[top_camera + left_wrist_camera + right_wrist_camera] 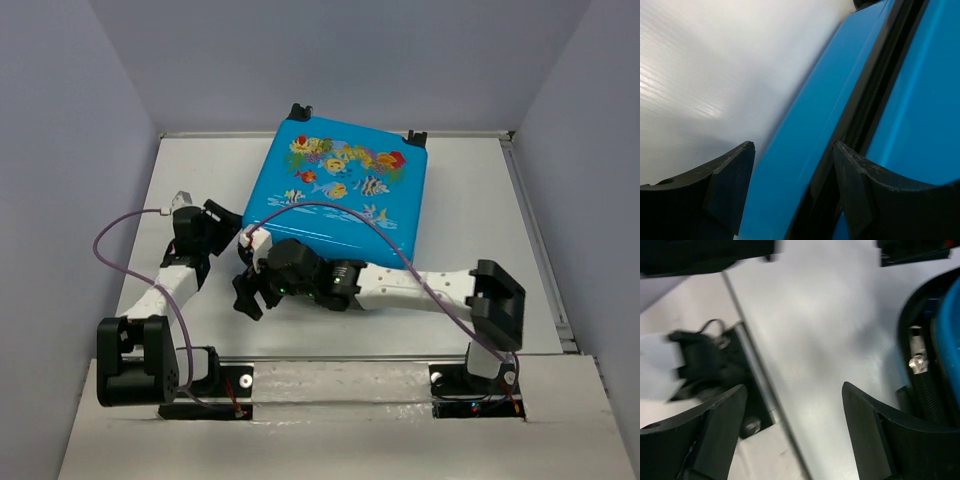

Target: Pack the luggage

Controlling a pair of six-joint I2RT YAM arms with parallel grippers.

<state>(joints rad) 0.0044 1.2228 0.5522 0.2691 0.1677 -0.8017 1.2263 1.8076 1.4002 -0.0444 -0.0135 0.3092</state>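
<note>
Black right claw (795, 390) open, empty, over tabletop (480, 220) just off near-left corner of luggage (340, 190); zip pull (916, 362) beside it. Left claw (792, 150) open, straddling luggage's left side. Luggage shut, flat, fish print up, mid-far tabletop.

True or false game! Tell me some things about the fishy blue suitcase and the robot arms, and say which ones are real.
1. The suitcase lies closed with its fish picture facing up. True.
2. The right arm's jaws are pinching the zipper. False: they stand open and hold nothing; the zipper pull sits beside them, untouched.
3. The left arm's jaws stand open at the suitcase's side edge. True.
4. The suitcase is standing upright. False: it lies flat on the table, with its wheels at the far edge.
</note>
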